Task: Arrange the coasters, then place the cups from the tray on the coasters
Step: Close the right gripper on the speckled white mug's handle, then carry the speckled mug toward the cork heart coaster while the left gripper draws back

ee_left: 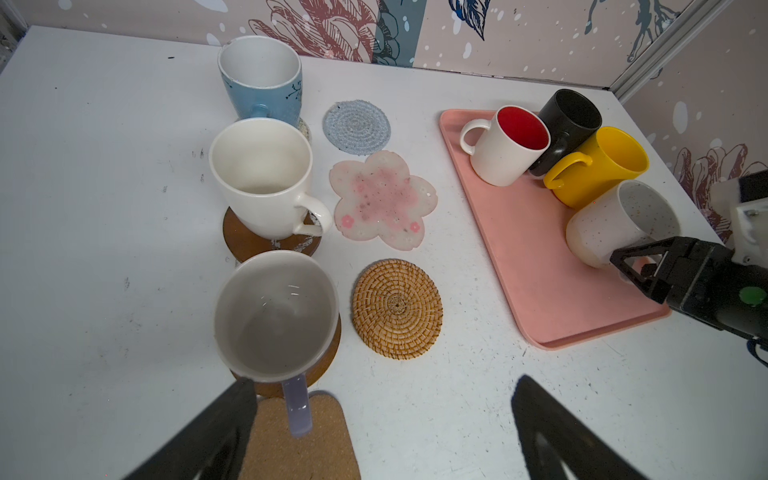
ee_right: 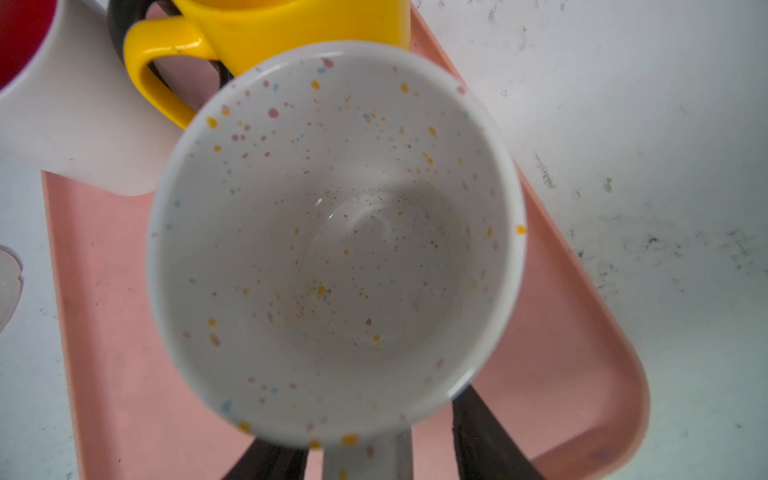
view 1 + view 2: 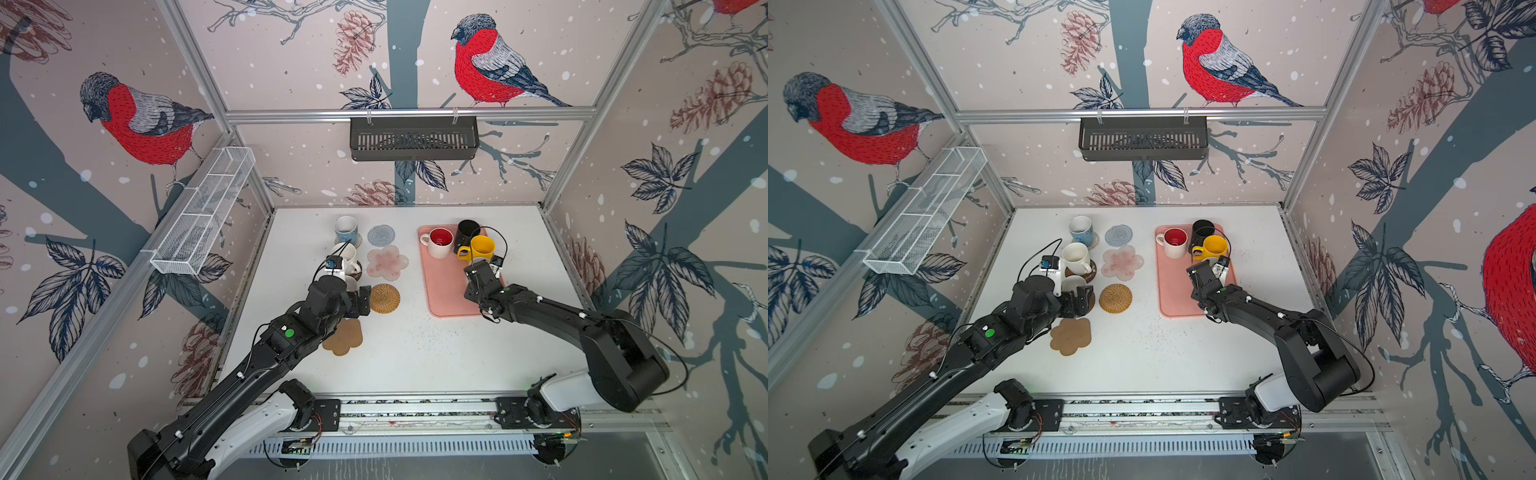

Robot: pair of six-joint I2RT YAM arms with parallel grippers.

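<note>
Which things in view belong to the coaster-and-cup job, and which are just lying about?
Belongs: pink tray; red-lined cup, black cup, yellow cup, speckled cup on it; light blue cup, cream cup, lavender-handled cup on coasters; bare grey-blue coaster, pink flower coaster, wicker coaster, cork flower coaster.
Bystanders: dark slotted basket, white wire-mesh rack, on the walls.

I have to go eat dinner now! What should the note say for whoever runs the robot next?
Left gripper: jaws open, empty, by the lavender-handled cup.
Right gripper: jaws open astride the speckled cup handle on the tray, not clamped yet.
Done: light blue cup on the beige woven coaster; white cup on a brown disc; lavender-handled cup on the other brown disc.
Left to do: speckled cup, red-inside cup, black cup and yellow cup, all on the tray.
Free coasters: grey-blue woven round, pink flower, wicker round, cork flower.
</note>
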